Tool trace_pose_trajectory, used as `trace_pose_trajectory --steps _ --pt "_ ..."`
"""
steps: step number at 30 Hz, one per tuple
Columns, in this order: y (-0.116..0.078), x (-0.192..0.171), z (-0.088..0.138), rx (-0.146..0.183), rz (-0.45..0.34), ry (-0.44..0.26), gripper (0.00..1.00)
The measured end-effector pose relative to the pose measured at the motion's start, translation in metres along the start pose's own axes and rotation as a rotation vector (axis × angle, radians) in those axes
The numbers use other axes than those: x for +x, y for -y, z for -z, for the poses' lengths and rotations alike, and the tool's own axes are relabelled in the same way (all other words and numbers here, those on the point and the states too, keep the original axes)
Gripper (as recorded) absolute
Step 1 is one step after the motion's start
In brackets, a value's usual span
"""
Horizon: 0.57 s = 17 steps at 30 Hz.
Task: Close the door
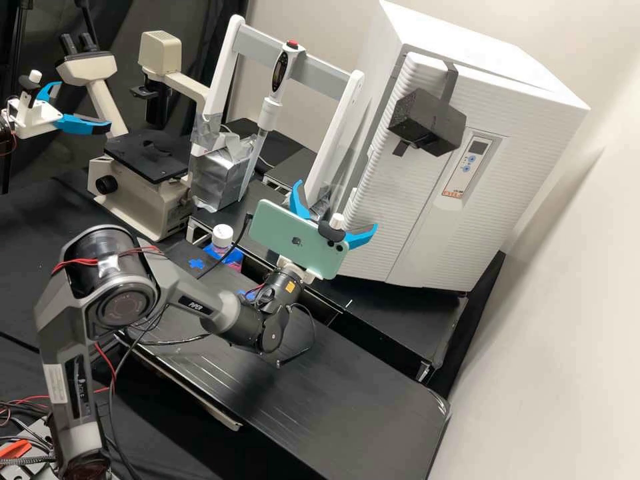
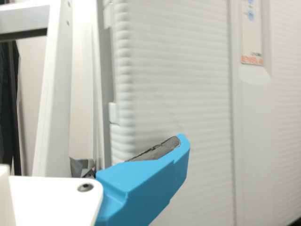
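looking in from far off, i see the white door (image 1: 393,200) at the upper right of the high view, on the front of a big box (image 1: 493,53). my claw (image 1: 337,205) is near the middle of that view, close to the door's low left part. its two blue fingers (image 1: 361,237) are spread wide and hold nothing, which i think is fine, since a push needs no grip. a black block (image 1: 427,121) hangs on the door by a dark strap (image 1: 451,77), i guess as a spot to pull or push. the door has thin bumps in rows and a small panel (image 1: 469,165). it looks shut or almost shut, but i can't tell if a tiny gap is left.
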Motion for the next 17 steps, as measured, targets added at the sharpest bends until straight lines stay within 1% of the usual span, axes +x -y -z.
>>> trace_pose_trajectory --steps 6,8,12,14,16,17 --pt "0.002 -0.005 -0.004 0.008 -0.001 0.014 1.00" --pt "0.003 -0.013 -0.006 0.017 -0.009 0.038 1.00" --pt "0.002 -0.033 -0.006 0.082 -0.127 0.107 1.00" --pt "0.004 -0.042 -0.007 0.108 -0.161 0.136 1.00" --pt "0.008 -0.048 -0.010 0.126 -0.165 0.159 1.00" --pt "0.010 -0.049 -0.010 0.128 -0.159 0.165 1.00"
